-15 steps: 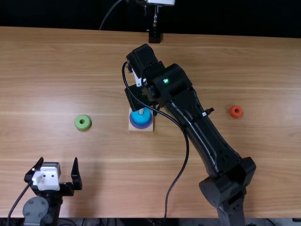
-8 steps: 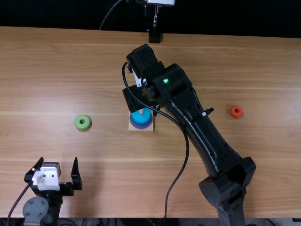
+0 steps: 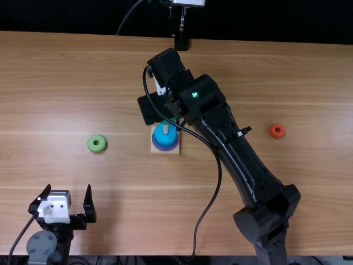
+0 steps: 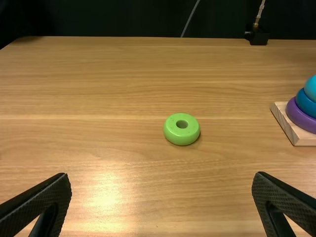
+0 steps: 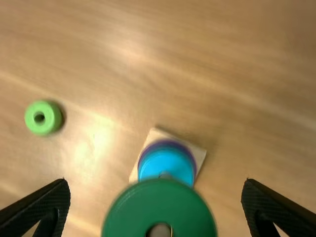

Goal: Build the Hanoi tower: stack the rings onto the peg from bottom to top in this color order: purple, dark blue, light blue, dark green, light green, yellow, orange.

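bench [image 3: 127, 193]: light brown wood. all places are given from the square wooden base [image 3: 173, 152].

left gripper [image 3: 69, 187]: left of the base and nearer the bench's near edge; jaws open, spread wide, nothing between them.

light green ring [image 3: 94, 146]: flat on the bench, left of the base, well apart from it, hole facing up.

purple ring [image 4: 302, 119]: on the base, lowest of the stack.

dark blue ring [image 4: 307, 103]: on the base's stack, directly over the purple ring.

light blue ring [image 4: 312, 89]: topmost of these three, over the dark blue ring; the upright peg [image 3: 165, 130] shows above it.

dark green ring [image 5: 158, 197]: raised over the base, higher than the light blue ring; between the right gripper's jaws in the right wrist view. whether it is threaded on the peg: cannot tell.

right gripper [image 3: 168, 105]: over the base and toward its far side, its arm reaching in from the right; jaws open, parted wide, with a gap seen on either side of the dark green ring.

black mount [image 3: 181, 43]: at the bench's far edge, beyond the base, well apart.

orange ring [image 3: 277, 134]: on the bench, right of the base, well apart from it, hole facing up.
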`<act>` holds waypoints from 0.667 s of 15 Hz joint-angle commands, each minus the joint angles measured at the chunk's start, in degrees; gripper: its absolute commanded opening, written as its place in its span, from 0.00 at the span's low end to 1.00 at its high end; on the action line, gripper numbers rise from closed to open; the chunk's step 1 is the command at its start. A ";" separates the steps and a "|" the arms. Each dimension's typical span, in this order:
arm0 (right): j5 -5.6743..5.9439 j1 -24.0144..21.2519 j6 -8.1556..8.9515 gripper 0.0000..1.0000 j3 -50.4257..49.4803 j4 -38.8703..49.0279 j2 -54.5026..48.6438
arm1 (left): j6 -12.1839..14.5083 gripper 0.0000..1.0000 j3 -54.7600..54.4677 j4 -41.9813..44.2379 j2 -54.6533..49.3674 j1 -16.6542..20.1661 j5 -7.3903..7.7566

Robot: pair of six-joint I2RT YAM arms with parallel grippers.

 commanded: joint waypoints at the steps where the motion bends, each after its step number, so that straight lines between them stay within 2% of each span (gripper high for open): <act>1: 3.75 -0.03 0.25 1.00 2.35 2.15 -4.38 | 0.22 1.00 -6.00 -4.58 -0.67 0.35 -0.27; 2: 6.07 0.06 0.04 1.00 2.35 4.37 -5.34 | 0.22 1.00 -6.00 -4.58 -0.67 0.35 -0.27; 3: 7.23 0.24 -0.39 1.00 2.35 4.68 -5.78 | 0.22 1.00 -6.00 -4.58 -0.67 0.35 -0.27; 4: 7.65 0.32 -0.60 0.78 2.26 4.89 -6.14 | 0.22 1.00 -6.00 -4.58 -0.67 0.35 -0.27; 5: 7.76 0.41 -0.70 0.33 2.26 4.89 -6.49 | 0.22 1.00 -6.00 -4.58 -0.67 0.35 -0.27; 6: 7.76 0.41 -0.70 0.04 2.08 4.47 -6.93 | 0.22 1.00 -6.00 -4.58 -0.67 0.35 -0.27; 7: 7.76 0.50 -0.81 0.00 1.73 4.05 -7.54 | 0.22 1.00 -6.00 -4.58 -0.67 0.35 -0.27; 10: 7.65 0.68 -1.23 0.00 1.56 1.41 -7.54 | 0.22 1.00 -6.00 -4.58 -0.67 0.35 -0.27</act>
